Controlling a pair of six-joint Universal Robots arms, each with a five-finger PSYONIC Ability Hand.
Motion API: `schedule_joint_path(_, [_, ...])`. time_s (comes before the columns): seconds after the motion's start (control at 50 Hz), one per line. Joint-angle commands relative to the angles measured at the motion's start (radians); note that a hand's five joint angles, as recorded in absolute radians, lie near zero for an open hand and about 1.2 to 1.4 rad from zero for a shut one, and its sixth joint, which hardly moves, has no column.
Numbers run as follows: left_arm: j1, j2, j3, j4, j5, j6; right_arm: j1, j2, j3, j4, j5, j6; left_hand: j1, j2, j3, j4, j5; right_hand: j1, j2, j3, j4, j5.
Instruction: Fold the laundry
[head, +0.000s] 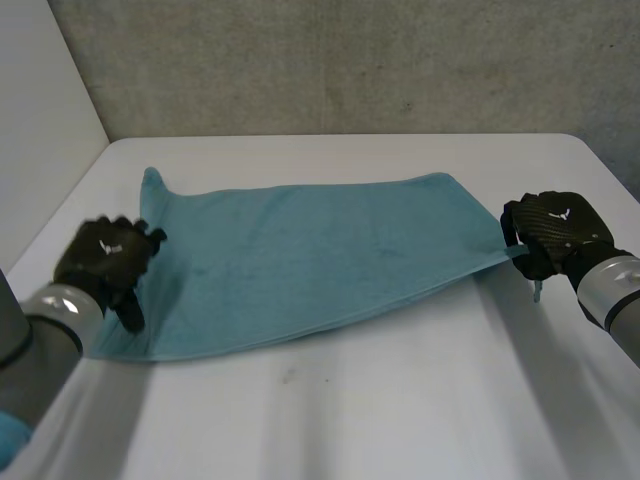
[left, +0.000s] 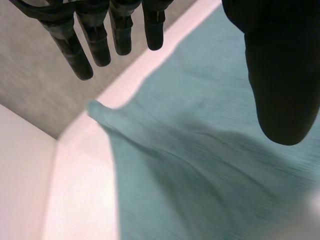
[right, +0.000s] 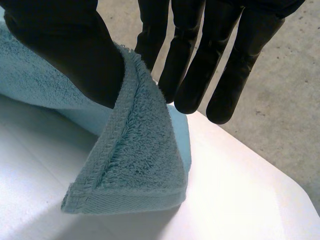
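Two ends need matching grips — my right hand (head: 555, 228) pinches the right corner of the teal towel (head: 320, 255) between thumb and fingers, while my left hand (head: 105, 252) hangs open-fingered over its left end on the white table (head: 400, 400) — so I'd close the left before lifting evenly.

left hand (head: 105, 255) black, white logo | right hand (head: 555, 228) black | arms (head: 55, 312) grey

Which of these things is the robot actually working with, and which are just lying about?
For the job: towel, left robot hand, right robot hand pinching the towel's corner.
Just there: table, wall.
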Motion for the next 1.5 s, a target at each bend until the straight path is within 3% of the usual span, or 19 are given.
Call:
schedule_joint_path(0.02, [0.085,-0.061,0.106,-0.014,0.114,0.179,-0.004,0.004,0.010,-0.001,-0.002,0.000,-0.250,-0.261,-0.274,-0.262,-0.259,0.414,0.216,0.210,0.204,0.239])
schedule_joint_path(0.1, [0.134,-0.067,0.095,-0.051,0.137,0.264,-0.004,0.006,0.010,0.000,0.007,0.001,-0.230,-0.240,-0.253,-0.242,-0.238,0.414,0.216,0.210,0.204,0.239])
schedule_joint_path(0.3, [0.216,-0.066,0.031,-0.094,0.181,0.264,-0.017,0.009,0.008,0.002,0.062,0.011,-0.221,-0.232,-0.245,-0.233,-0.230,0.414,0.216,0.210,0.204,0.239])
schedule_joint_path(0.44, [0.276,-0.034,-0.040,-0.160,0.267,0.200,-0.012,0.020,0.007,0.000,0.073,0.011,-0.068,-0.079,-0.092,-0.080,-0.077,0.414,0.216,0.210,0.204,0.239])
schedule_joint_path(0.7, [0.371,-0.090,-0.092,-0.102,0.302,0.119,-0.010,0.021,0.010,0.000,0.068,0.011,0.002,-0.009,-0.022,-0.010,-0.007,0.414,0.216,0.210,0.204,0.239])
schedule_joint_path(0.86, [0.384,-0.127,-0.090,-0.017,0.310,0.117,-0.010,0.023,0.013,0.000,0.064,0.012,0.093,0.082,0.069,0.081,0.084,0.414,0.216,0.210,0.204,0.239])
schedule_joint_path(1.5, [0.366,-0.228,-0.055,0.093,0.310,0.119,-0.009,0.024,0.016,-0.001,0.065,0.012,0.149,0.138,0.125,0.137,0.140,0.414,0.216,0.210,0.204,0.239])
